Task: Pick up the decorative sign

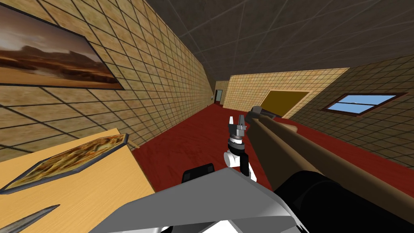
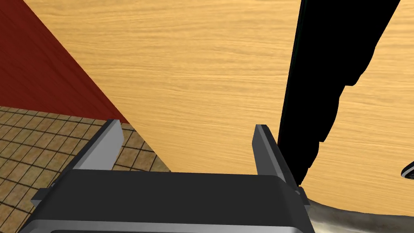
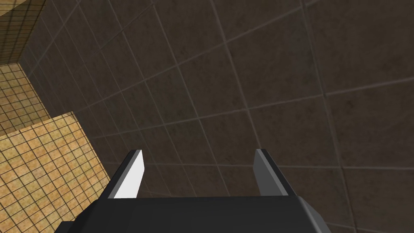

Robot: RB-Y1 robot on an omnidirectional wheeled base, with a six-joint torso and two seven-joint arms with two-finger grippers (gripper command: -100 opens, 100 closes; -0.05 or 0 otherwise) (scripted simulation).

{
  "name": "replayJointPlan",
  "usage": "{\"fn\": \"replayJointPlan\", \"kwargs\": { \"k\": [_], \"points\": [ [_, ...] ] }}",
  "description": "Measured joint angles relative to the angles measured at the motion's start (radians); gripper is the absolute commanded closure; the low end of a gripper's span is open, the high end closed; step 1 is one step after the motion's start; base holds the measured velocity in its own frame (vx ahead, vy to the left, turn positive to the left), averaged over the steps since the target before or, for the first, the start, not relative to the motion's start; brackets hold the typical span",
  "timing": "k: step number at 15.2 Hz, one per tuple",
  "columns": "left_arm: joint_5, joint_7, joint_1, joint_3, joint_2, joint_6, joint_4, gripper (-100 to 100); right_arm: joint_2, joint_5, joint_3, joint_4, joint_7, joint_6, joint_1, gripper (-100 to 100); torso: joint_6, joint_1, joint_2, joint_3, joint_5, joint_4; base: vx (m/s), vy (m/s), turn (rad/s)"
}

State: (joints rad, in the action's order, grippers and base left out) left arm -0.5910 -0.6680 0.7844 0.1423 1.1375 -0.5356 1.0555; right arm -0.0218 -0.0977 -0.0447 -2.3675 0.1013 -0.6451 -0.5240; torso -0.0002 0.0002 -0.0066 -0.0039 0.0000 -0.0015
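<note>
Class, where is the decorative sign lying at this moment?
In the head view, the decorative sign lies flat on the wooden table at the robot's left, along its far edge, below the hanging framed landscape picture.

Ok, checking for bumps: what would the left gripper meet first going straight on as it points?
Most likely the wooden tabletop, seen straight ahead between the fingers of the open left gripper; how near it lies is unclear.
</note>
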Motion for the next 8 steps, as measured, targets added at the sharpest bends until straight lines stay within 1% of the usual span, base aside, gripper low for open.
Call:
{"fn": "replayJointPlan", "kwargs": {
  "k": [1, 2, 3, 4, 5, 7, 8],
  "points": [
    [-0.006, -0.006, -0.011, 0.009, 0.002, -0.004, -0.022, -100, 0.0, 0.0, 0.0, 0.0, 0.0, 0.0, 0.0, 0, 0.0, 0.0, 0.001, 0.0, 0.0, 0.0, 0.106, 0.004, -0.013],
    [-0.016, -0.019, -0.014, 0.02, 0.009, -0.006, -0.044, -100, 0.0, 0.0, 0.0, 0.0, 0.0, 0.0, 0.0, 0, 0.0, -0.001, 0.0, 0.0, 0.0, 0.0, 0.112, 0.017, -0.005],
    [-0.022, -0.029, -0.01, 0.024, 0.014, -0.009, -0.061, -100, 0.0, 0.0, 0.0, 0.0, 0.0, 0.0, 0.0, 0, 0.0, 0.0, 0.0, 0.0, 0.0, 0.0, 0.123, 0.034, -0.004],
    [-0.032, -0.033, -0.005, 0.03, 0.01, -0.011, -0.084, -100, 0.0, 0.0, 0.0, 0.0, 0.0, 0.0, 0.0, 0, 0.0, 0.0, -0.001, 0.0, 0.0, 0.0, 0.175, 0.045, 0.003],
    [-0.044, -0.046, 0.003, 0.041, 0.014, -0.013, -0.109, -100, 0.0, 0.0, 0.0, 0.0, 0.0, 0.0, 0.0, 0, 0.0, 0.001, -0.003, -0.001, 0.0, -0.001, 0.177, 0.039, 0.006],
    [-0.063, -0.079, 0.012, 0.062, 0.026, -0.014, -0.138, -100, 0.0, 0.0, 0.0, 0.0, 0.0, 0.0, 0.0, 0, 0.0, 0.002, -0.004, -0.002, 0.0, -0.001, 0.165, 0.061, 0.0],
    [-0.072, -0.096, 0.034, 0.071, 0.026, -0.008, -0.14, -100, 0.0, 0.0, 0.0, 0.0, 0.0, 0.0, 0.0, 0, 0.0, 0.003, -0.004, -0.003, 0.0, -0.001, 0.151, 0.075, 0.012]
  ]
}}
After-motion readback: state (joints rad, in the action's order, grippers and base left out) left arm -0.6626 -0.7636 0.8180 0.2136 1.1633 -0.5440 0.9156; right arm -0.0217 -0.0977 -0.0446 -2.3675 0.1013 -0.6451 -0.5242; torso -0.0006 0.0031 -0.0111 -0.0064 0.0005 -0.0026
